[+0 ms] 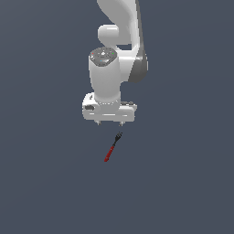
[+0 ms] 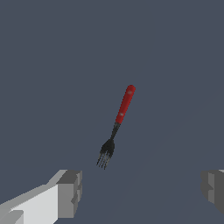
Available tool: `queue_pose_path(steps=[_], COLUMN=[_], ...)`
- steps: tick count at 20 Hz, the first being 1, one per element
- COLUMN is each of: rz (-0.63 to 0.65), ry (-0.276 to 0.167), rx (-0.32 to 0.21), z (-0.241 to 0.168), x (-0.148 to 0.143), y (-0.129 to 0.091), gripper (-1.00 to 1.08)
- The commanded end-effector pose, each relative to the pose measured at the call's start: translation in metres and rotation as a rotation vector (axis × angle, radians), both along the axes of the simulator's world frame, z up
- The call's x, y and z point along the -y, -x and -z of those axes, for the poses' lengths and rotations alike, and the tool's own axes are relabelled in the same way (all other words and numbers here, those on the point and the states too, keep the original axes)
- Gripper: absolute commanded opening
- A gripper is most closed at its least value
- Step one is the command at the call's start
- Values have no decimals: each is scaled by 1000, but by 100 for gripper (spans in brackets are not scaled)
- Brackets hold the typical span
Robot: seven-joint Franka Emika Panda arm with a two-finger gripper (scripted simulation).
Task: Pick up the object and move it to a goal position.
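The object is a small fork (image 1: 112, 147) with a red handle and a dark pronged head, lying on the grey surface. In the exterior view it sits just below and in front of my gripper (image 1: 109, 123), prongs pointing toward the gripper. My gripper hangs above the surface, open, with nothing between its fingers. In the wrist view the fork (image 2: 118, 124) lies ahead of the gripper (image 2: 142, 190), apart from both fingertips (image 2: 70, 192), its handle angled away.
A plain dark grey surface (image 1: 183, 183) fills both views. The white arm (image 1: 116, 45) rises behind the gripper.
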State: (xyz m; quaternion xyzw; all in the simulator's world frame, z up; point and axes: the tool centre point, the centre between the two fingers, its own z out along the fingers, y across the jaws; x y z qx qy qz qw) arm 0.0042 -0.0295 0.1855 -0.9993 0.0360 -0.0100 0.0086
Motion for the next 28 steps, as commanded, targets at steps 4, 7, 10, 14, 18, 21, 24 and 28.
queue_pose_path(steps=[4,7,10,14,18,21,24,28], rz=[-14,-54,-82,-82,-74,-53,-18,47], ry=[0,0,0,0,0,-1,-3,-4], rx=[1,5,8,8,7,5,2,-3], z=[-1,-3,-5,-5,-3,4,13,32], x=[-4,-16,-25,-25,-25,-24,-24,-22], y=[0,-1,-2,-1,-2,-4,-6,-9], gripper=[100,100,100,100,100,100,100,100])
